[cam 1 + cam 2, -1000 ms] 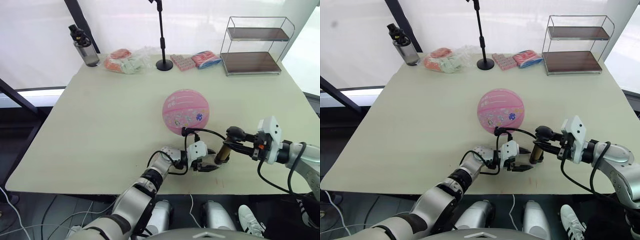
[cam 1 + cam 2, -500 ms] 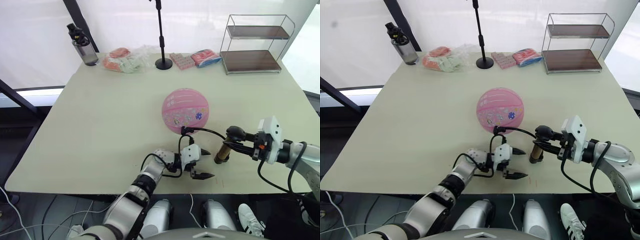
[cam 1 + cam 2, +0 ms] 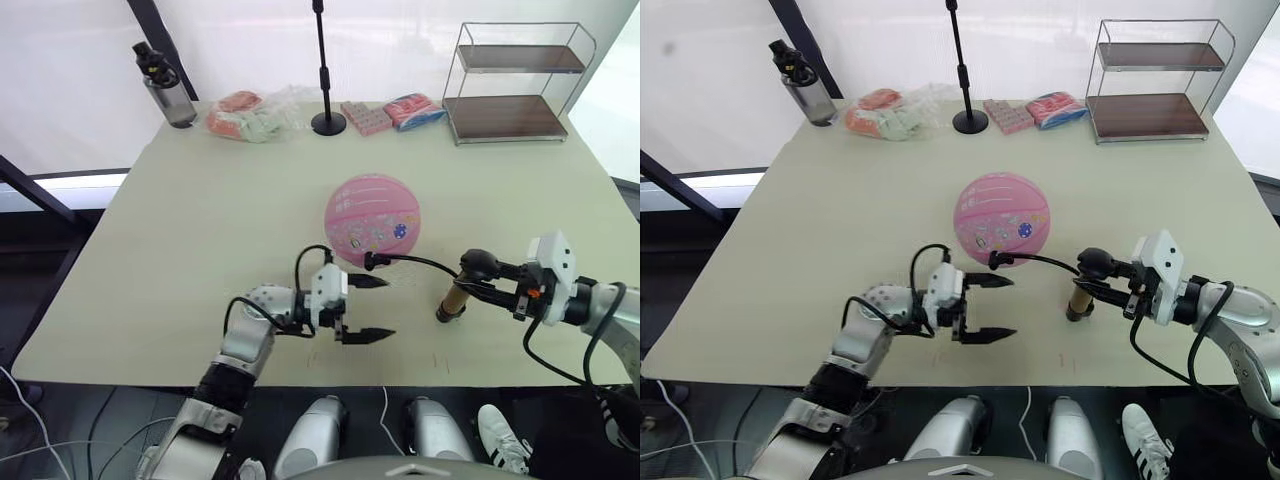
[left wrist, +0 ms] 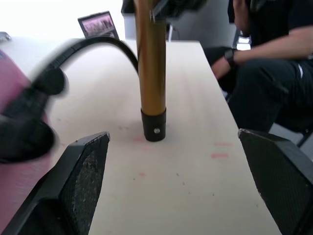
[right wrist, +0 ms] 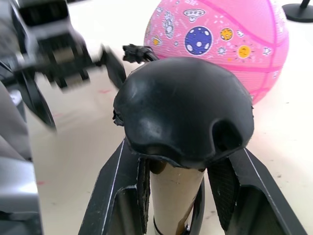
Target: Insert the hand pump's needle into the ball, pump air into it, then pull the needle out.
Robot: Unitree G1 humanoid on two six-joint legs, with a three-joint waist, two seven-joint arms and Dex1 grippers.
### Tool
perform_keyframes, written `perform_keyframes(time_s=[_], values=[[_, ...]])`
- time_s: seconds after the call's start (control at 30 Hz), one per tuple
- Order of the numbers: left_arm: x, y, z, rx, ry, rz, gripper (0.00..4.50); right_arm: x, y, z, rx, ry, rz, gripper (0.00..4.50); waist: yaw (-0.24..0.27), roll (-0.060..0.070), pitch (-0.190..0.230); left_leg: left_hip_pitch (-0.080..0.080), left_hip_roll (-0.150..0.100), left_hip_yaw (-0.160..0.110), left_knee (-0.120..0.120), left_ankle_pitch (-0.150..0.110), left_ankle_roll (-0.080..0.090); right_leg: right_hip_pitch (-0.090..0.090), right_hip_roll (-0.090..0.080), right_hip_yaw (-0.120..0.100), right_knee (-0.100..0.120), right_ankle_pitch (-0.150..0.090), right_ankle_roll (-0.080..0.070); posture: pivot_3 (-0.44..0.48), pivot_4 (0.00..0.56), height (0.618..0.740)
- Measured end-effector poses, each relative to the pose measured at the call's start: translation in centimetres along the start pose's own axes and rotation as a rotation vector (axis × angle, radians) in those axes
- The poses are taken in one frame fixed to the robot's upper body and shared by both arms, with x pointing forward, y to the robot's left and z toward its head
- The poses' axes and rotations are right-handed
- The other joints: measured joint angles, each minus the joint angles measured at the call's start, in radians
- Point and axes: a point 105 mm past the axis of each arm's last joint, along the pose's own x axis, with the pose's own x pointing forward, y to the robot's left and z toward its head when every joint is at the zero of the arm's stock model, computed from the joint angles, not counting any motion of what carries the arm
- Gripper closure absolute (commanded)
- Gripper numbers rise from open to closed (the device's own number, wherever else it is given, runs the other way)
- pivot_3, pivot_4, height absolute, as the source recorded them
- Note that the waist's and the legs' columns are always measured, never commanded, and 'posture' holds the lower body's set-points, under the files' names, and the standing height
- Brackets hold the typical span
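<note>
Right gripper clamped on the hand pump; left gripper wide open, empty. Best to pinch the hose fitting, probably beside the ball, then align.

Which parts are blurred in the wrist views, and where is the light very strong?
Left wrist view: the hose and ball are blurred, the hand pump sharp. Right wrist view: the left gripper is smeared. Left eye view: the backdrop is overexposed.

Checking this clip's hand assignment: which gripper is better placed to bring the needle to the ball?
Left. The left gripper is open and empty beside the hose end near the ball; the right gripper holds the hand pump.
</note>
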Motion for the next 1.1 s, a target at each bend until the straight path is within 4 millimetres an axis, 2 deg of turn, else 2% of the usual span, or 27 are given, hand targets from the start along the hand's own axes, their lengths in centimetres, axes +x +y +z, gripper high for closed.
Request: perform_keyframes(time_s=[0.1,0.3,0.43,0.53,0.63,0.73,1.1], values=[[-1.1,-0.4,0.6,-0.012,0.002,0.016,0.02,-0.6,-1.8,0.2,-0.132,0.048,-0.052,3.42,0.0,0.002,0.003,0.0,0.0,0.001,0.0,0.001,-0.002,0.0,0.0,0.001,0.0,0.0,0.0,0.0,0.15,0.74],[-1.9,-0.8,1.1,-0.022,-0.002,0.05,0.02,-1.1,-4.4,1.4,-0.347,0.073,-0.103,3.42,0.0,0.004,0.006,0.0,0.0,0.002,0.0,0.002,-0.004,0.0,0.0,0.001,0.0,0.0,0.0,0.0,0.15,0.74],[-1.8,-0.7,1.3,-0.015,-0.007,0.072,0.02,-1.0,-5.3,1.6,-0.459,0.072,-0.126,3.42,0.0,0.004,0.007,0.0,0.0,0.002,0.0,0.003,-0.004,-0.001,0.0,0.002,0.0,0.0,0.0,0.0,0.15,0.74],[-1.9,-0.5,1.4,-0.015,-0.01,0.09,0.02,-0.7,-5.5,0.8,-0.567,0.109,-0.112,3.42,0.0,0.004,0.007,0.0,0.0,0.002,0.0,0.003,-0.005,-0.001,0.0,0.002,0.0,0.0,0.0,0.0,0.15,0.74],[-1.7,-0.4,1.9,-0.007,-0.022,0.098,0.02,-0.4,-5.8,-1.3,-0.696,0.18,-0.086,3.42,0.0,0.004,0.007,0.0,0.0,0.004,0.0,0.003,-0.005,-0.002,0.0,0.003,0.0,0.0,0.0,0.0,0.15,0.74],[-1.7,-0.4,2.0,-0.006,-0.026,0.099,0.02,-0.1,-5.9,-2.6,-0.821,0.228,-0.055,3.42,-0.001,0.004,0.007,0.0,0.0,0.006,0.0,0.003,-0.005,-0.003,0.001,0.005,0.001,0.0,0.0,0.0,0.15,0.74],[-2.3,-0.5,2.1,-0.004,-0.004,0.088,0.02,1.1,-5.0,-5.6,-1.115,0.323,0.05,3.42,-0.002,0.004,0.007,0.001,0.001,0.009,0.0,0.003,-0.006,-0.004,0.002,0.009,0.003,0.0,0.0,0.0,0.15,0.74]])
